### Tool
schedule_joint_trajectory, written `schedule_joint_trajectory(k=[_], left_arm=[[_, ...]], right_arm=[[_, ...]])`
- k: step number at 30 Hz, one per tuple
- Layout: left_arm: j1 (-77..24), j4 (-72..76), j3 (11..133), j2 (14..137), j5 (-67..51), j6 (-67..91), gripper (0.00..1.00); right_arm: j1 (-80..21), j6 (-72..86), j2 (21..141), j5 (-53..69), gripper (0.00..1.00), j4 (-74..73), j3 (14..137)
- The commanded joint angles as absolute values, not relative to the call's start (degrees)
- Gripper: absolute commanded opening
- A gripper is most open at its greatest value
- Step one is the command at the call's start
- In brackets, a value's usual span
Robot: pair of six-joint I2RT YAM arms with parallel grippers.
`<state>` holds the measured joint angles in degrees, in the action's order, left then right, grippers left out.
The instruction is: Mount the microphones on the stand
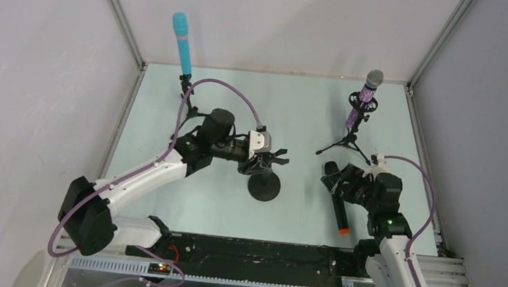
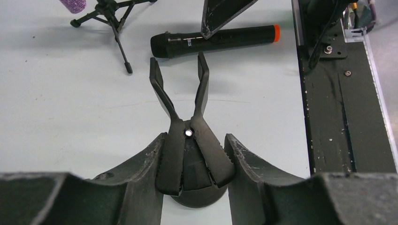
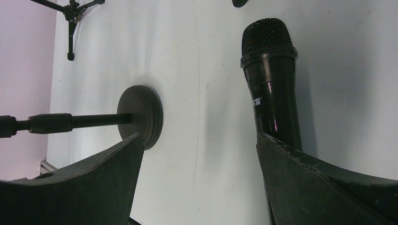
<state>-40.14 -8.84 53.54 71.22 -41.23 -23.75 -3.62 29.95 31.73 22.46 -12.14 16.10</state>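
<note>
The light blue mic (image 1: 182, 43) stands in a stand at the back left. The purple glitter mic (image 1: 364, 97) sits in a tripod stand (image 1: 348, 141) at the back right. The black mic with the orange end (image 1: 338, 201) lies flat on the table. My left gripper (image 1: 261, 159) is shut on the handles of the spring clip (image 2: 180, 89) of a round-base stand (image 1: 263, 184); the clip's prongs are spread open. My right gripper (image 1: 345, 183) is open just above the black mic (image 3: 272, 93), which runs along and under its right finger (image 3: 319, 187).
A black rail (image 1: 255, 255) runs along the near edge, also in the left wrist view (image 2: 338, 117). Grey enclosure walls stand at the left, back and right. The round base (image 3: 141, 115) lies to the left of my right gripper. Purple cables loop over both arms.
</note>
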Motion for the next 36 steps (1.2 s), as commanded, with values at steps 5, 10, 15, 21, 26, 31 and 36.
schedule_joint_trajectory(k=[5,10,15,21,26,31,36], left_arm=[[-40.4,-7.1,57.7,73.8,-45.6,-27.6,0.04],[-40.4,-7.6,57.8,74.2,-43.9,-27.5,0.35],[-40.4,-7.6,57.8,73.8,-42.0,-28.0,0.73],[-40.3,-7.7,57.7,72.6,-40.8,-28.8,0.99],[-40.4,-7.6,59.1,71.9,-40.5,-28.6,1.0],[-40.4,-6.7,60.6,69.8,-40.2,-27.2,1.0],[-40.4,-2.6,60.8,65.9,-38.9,-23.1,1.0]], right_arm=[[-3.7,29.0,31.9,21.2,0.94,-11.5,18.3],[-3.6,29.2,32.5,21.2,0.94,-10.7,18.3],[-3.7,29.9,33.2,21.4,0.94,-10.3,18.3],[-3.6,30.0,32.8,21.3,0.94,-10.3,18.3],[-3.7,30.1,32.5,21.2,0.94,-10.5,18.3],[-3.7,30.1,32.9,21.5,0.94,-10.6,18.4],[-3.7,30.3,32.6,21.2,0.94,-11.3,18.5]])
